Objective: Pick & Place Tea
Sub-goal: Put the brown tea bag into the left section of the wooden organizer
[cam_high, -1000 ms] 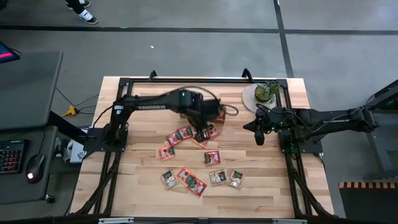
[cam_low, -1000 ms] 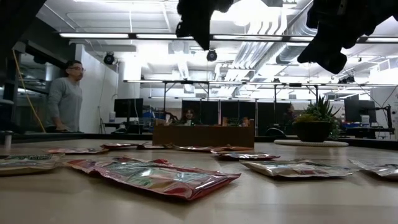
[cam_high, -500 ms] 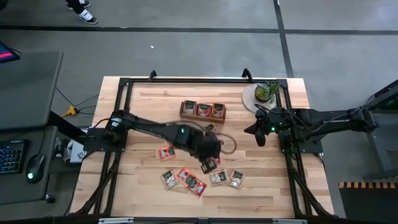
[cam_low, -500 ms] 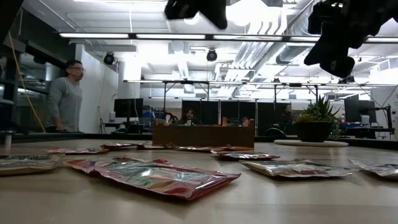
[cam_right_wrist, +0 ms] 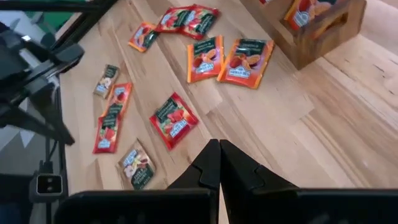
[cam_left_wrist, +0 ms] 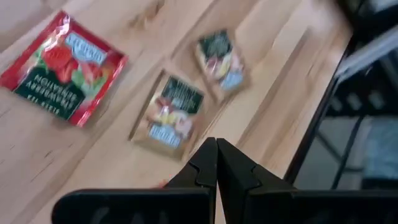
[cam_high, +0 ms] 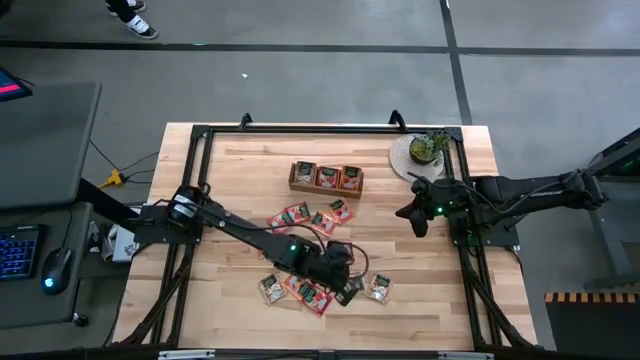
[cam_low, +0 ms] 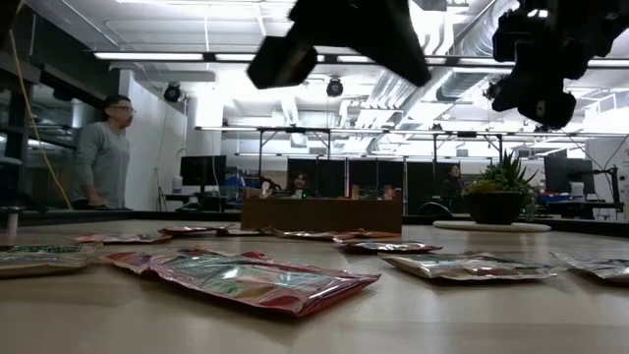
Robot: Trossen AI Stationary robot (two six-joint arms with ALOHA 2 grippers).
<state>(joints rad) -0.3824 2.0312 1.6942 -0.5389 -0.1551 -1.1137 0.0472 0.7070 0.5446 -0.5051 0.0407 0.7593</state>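
Note:
Several tea sachets lie flat on the wooden table, red ones (cam_left_wrist: 62, 78) and pale ones (cam_left_wrist: 171, 112). A far group (cam_high: 315, 216) lies by the tray, and a near row (cam_high: 300, 290) lies closer to the front edge. More sachets stand in the brown wooden tray (cam_high: 326, 177). My left gripper (cam_left_wrist: 216, 155) is shut and empty. It hovers over the near row (cam_high: 347, 288), just short of a pale sachet, well above the table in the low view (cam_low: 339, 34). My right gripper (cam_high: 418, 222) waits at the right, shut and empty (cam_right_wrist: 219, 155).
A small potted plant (cam_high: 428, 148) stands on a round mat at the far right corner. A black frame (cam_high: 200, 135) borders the table. A person (cam_low: 98, 157) stands in the room beyond the table's left side. Bare wood (cam_high: 420, 290) lies at the near right.
My left gripper has swung from the sachets by the tray toward the table's near edge and come down, rolling about its own line. It now hangs over the near row. The arm no longer covers the tray. No sachet has moved.

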